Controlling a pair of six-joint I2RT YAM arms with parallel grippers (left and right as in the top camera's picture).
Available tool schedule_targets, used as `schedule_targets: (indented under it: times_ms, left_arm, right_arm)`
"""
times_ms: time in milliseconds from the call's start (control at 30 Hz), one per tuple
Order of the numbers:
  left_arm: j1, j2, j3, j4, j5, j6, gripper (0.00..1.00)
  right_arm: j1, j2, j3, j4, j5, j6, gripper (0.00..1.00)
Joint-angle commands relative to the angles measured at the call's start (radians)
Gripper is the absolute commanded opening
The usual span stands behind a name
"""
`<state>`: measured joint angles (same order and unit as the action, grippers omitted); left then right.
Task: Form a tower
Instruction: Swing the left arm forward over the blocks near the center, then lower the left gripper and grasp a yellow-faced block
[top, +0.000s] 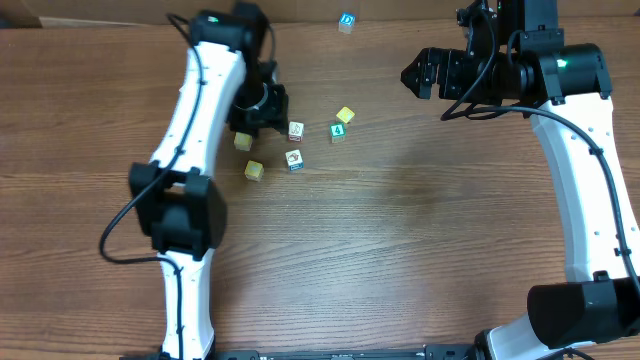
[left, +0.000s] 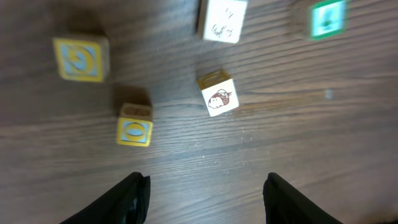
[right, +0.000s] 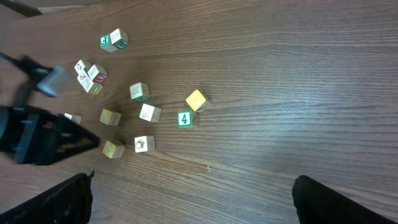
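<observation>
No tower is in view; the small wooden cubes lie loose on the table. My left gripper hovers over them, open, with only bare wood between its fingers. Just ahead of it lie a white pictured cube, a yellow cube and a yellow cube with a blue face. Further on are a white cube and a green-printed cube. My right gripper is held high at the right, open wide and empty, well away from the cubes.
A plain yellow cube sits beside the green one. A teal-blue cube lies alone near the far edge. More cubes cluster beyond the left arm, with a green pair further off.
</observation>
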<state>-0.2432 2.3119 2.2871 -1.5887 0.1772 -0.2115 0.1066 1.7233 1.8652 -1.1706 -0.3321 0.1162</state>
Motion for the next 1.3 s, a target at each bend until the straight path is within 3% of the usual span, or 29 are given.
schedule_targets:
  times_ms: [0,400,667,1000,1133,1267]
  left_arm:
    - [-0.036,0.057,0.023,-0.007,-0.067,-0.131,0.57]
    - [-0.114,0.199,0.023,-0.006,-0.110,-0.209,0.56]
    - [-0.116,0.204,0.017,0.020,-0.203,-0.269,0.52]
    - [-0.122,0.204,0.010,0.076,-0.202,-0.302,0.52]
    - [-0.127,0.204,0.010,0.076,-0.203,-0.302,0.48]
    - [-0.138,0.204,0.004,0.093,-0.203,-0.301,0.38]
  right_arm:
    - [0.006,-0.010,0.012,0.003,0.006,0.000,1.00]
    - [0.006,-0.010,0.012,0.003,0.006,0.000,1.00]
    - [0.006,-0.010,0.012,0.003,0.006,0.000,1.00]
    - [0.006,-0.010,0.012,0.003,0.006,0.000,1.00]
    - [0.006,-0.010,0.012,0.003,0.006,0.000,1.00]
    - [0.006,-0.010,0.012,0.003,0.006,0.000,1.00]
